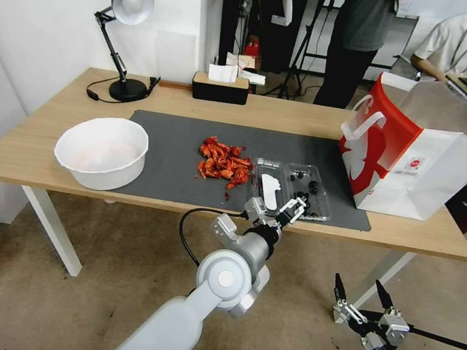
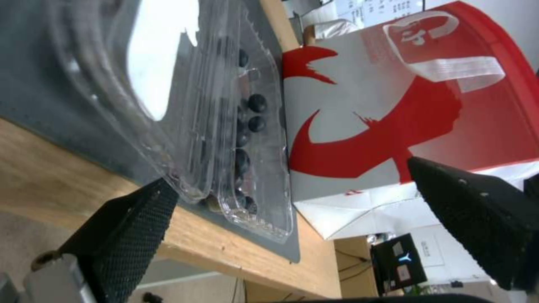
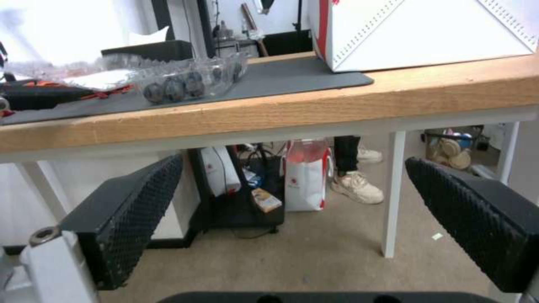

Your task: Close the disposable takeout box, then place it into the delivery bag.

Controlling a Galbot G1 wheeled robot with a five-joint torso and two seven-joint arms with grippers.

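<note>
- Clear plastic takeout box [image 1: 291, 189] lying open on the grey mat [image 1: 178, 148], by the table's near edge – within reach.
- Left gripper [image 1: 275, 211] at its near rim, fingers spread – positioned, apparently, for folding the lid.
- Delivery bag [image 1: 420, 151] upright just beside, mouth open.
- Right gripper [image 1: 364, 302] parked below the table edge, fingers spread.

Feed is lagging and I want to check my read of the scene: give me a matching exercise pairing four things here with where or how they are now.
Things:
1. clear plastic takeout box
2. red-and-white paper delivery bag
3. left gripper
4. right gripper

States:
A. low, below table height, fingers apart
B. standing upright at the dark mat's far right end
C. lying open on the mat, both halves flat
D. open at the table's front edge, by the box

Pairs: 1-C, 2-B, 3-D, 4-A
</note>
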